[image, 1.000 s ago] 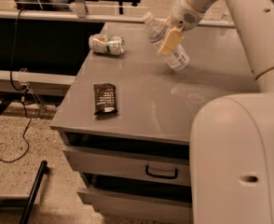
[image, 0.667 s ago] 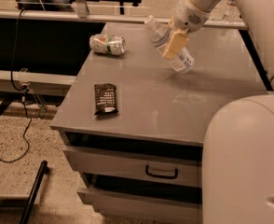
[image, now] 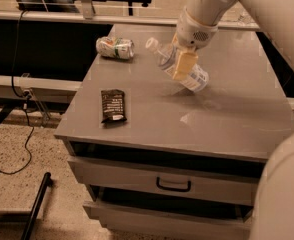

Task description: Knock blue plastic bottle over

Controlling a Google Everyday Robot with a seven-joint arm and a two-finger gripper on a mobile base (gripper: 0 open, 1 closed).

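Observation:
The blue plastic bottle (image: 193,76) is clear with a white cap and a pale label. It is tilted steeply on the grey table (image: 227,119), cap pointing up-left toward the can and base low at the right. My gripper (image: 183,64) reaches down from the top of the camera view and lies against the bottle's middle, its cream tip in front of the bottle. The part of the bottle behind the gripper is hidden.
A crushed green-white can (image: 115,47) lies at the table's back left. A dark snack packet (image: 113,104) lies flat near the front left. Drawers with a handle (image: 173,185) sit below the tabletop. My arm's body (image: 282,194) fills the lower right.
My gripper has moved down and toward the front of the table, and the bottle has come lower with it and tipped further over. The can and packet have not moved.

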